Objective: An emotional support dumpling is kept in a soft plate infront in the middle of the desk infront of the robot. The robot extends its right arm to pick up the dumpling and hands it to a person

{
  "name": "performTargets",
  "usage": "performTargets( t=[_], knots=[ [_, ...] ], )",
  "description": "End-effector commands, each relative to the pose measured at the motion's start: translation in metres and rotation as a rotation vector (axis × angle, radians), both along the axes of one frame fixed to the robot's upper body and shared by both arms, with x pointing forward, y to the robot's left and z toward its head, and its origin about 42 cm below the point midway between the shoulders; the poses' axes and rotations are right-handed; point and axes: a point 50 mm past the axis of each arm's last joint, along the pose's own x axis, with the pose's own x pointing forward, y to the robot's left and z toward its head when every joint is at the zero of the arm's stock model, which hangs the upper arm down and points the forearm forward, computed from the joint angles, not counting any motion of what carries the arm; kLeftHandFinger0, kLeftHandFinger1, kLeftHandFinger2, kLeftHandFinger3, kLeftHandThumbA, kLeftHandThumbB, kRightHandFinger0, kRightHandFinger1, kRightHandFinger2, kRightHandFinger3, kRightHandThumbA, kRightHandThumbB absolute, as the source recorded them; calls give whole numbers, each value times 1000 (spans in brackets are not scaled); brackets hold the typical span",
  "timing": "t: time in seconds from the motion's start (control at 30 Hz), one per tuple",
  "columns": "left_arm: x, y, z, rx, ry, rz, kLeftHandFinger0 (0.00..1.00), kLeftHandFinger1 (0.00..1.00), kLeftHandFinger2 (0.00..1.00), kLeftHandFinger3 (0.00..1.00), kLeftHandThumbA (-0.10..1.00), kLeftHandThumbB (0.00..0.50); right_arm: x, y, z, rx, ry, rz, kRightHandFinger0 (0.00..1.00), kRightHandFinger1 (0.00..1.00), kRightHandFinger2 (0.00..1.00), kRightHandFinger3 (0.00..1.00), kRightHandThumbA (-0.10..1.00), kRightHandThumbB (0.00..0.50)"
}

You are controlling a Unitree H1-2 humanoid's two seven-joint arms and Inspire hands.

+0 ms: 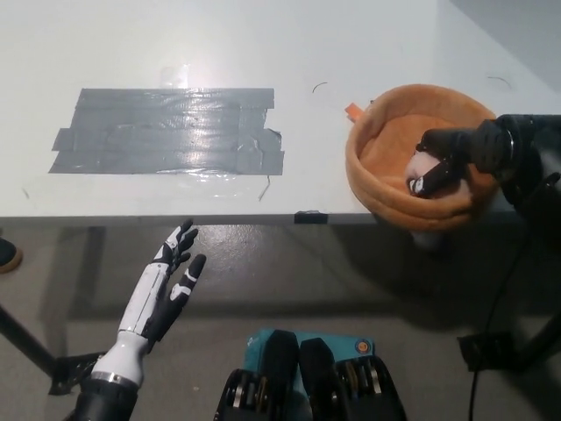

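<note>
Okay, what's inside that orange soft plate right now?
The black right hand curls inside the orange soft plate, over a pale dumpling. Most of the dumpling is covered.

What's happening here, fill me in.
The robot's black right hand is down inside the soft orange plate at the desk's front edge, fingers curled around the pale dumpling, which is not lifted out yet. The white left hand rests open below the desk edge. A patch of grey tape lies on the desk.
</note>
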Motion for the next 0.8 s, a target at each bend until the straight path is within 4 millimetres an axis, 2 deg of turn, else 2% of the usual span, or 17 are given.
performTargets(
  t=[0.0,0.17,0.3,0.33,0.37,0.4,0.43,0.47,0.5,0.53,0.57,0.6,0.63,0.67,0.7,0.73,0.77],
  knots=[
    [11,5,18,14,-65,-8,1000,1000,1000,1000,915,15,8,-14,30,-45,-127,-28,72,249,311,1000,-100,158],
    [12,4,18,11,-64,-4,1000,1000,1000,1000,919,16,6,-13,37,-24,-178,-21,97,300,354,1000,-100,159],
    [9,6,17,14,-51,2,1000,1000,1000,1000,930,23,4,-8,41,2,-210,0,187,485,446,1000,-100,122],
    [9,6,16,23,-56,3,1000,1000,1000,1000,935,13,3,-7,43,15,-227,5,301,618,548,1000,-100,119],
    [9,6,16,25,-56,2,1000,1000,1000,1000,937,13,3,-7,43,17,-232,7,361,632,552,1000,-100,118],
    [8,7,14,23,-49,3,1000,1000,1000,1000,938,13,1,-6,43,27,-245,11,512,805,718,1000,-100,116],
    [7,7,14,21,-45,3,1000,1000,1000,1000,940,13,0,-5,45,38,-254,10,623,848,759,961,-100,131],
    [5,6,12,16,-36,4,1000,1000,1000,1000,940,14,-2,-4,47,66,-271,0,428,619,623,902,-100,160],
    [3,6,10,17,-28,5,1000,1000,1000,1000,939,12,-5,-2,50,113,-308,-8,163,418,467,934,-100,192],
    [3,6,10,18,-29,5,1000,1000,1000,1000,938,10,-5,-2,53,143,-332,-6,111,393,435,793,-100,203],
    [2,6,10,16,-27,4,1000,1000,1000,1000,936,8,-6,-2,54,168,-350,-5,92,414,449,744,-100,208],
    [3,6,9,15,-26,4,1000,1000,1000,1000,927,2,-7,-2,56,197,-384,-7,90,503,525,697,-100,207],
    [3,7,9,19,-30,4,1000,1000,1000,1000,925,0,-7,0,59,239,-447,2,92,559,584,577,-100,210],
    [2,8,9,22,-33,4,1000,1000,1000,1000,922,0,-7,1,61,271,-485,6,90,661,751,485,-100,212],
    [2,9,9,22,-36,5,1000,1000,1000,1000,921,0,-7,3,63,327,-539,0,91,722,876,455,-100,212],
    [1,9,7,21,-37,5,1000,1000,1000,1000,913,0,-8,4,63,400,-587,-4,54,718,979,423,-100,209],
    [0,10,7,20,-35,5,1000,1000,1000,1000,911,0,-9,5,64,452,-618,-11,86,727,1000,555,-100,216]
  ],
)
